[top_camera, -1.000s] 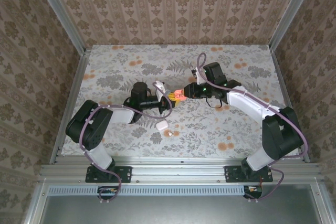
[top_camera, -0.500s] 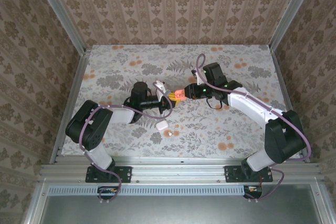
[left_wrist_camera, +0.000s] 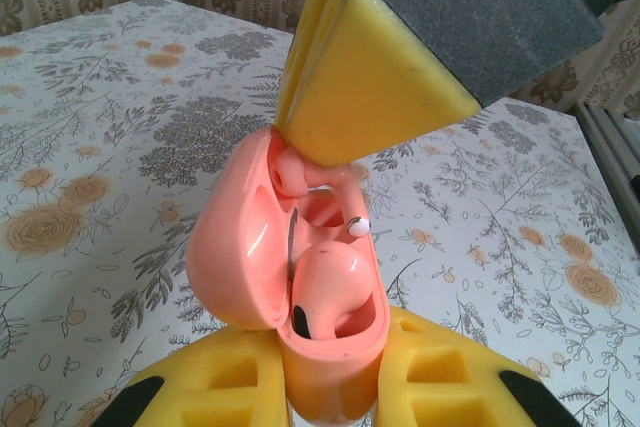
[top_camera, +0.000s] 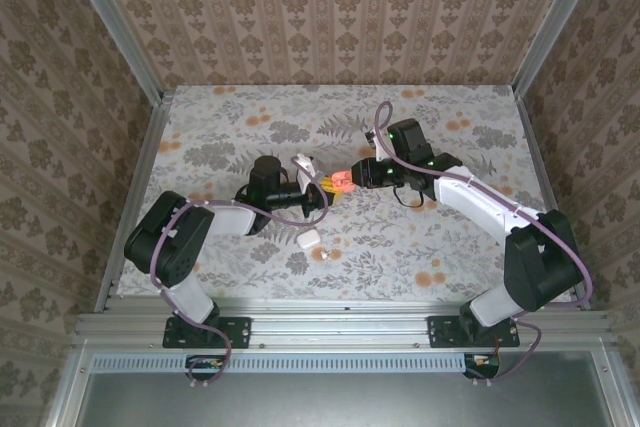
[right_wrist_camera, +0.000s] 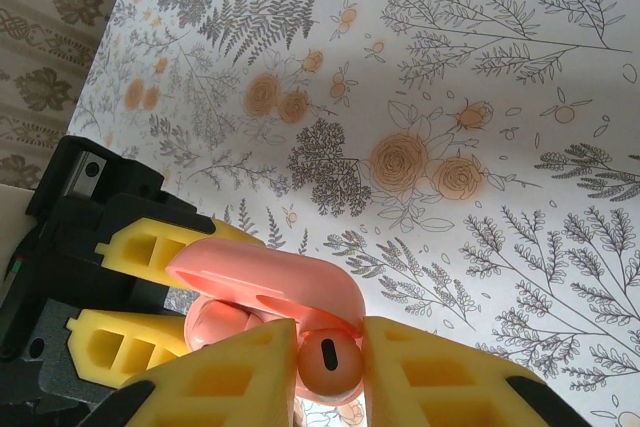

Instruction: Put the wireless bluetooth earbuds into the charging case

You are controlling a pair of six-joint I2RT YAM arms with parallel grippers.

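Floral tablecloth [top_camera: 250, 117] under the open charging case [left_wrist_camera: 240, 247].
Your left gripper [left_wrist_camera: 335, 382] clamps it; your right gripper [right_wrist_camera: 330, 352] pinches a coral earbud [right_wrist_camera: 328, 365] at its mouth.

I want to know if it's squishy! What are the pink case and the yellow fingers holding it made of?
The pink case looks like hard, glossy plastic: light glints off its smooth open lid. The yellow fingers look like matte plastic, maybe printed: dull, faintly grainy faces with moulded hollows.
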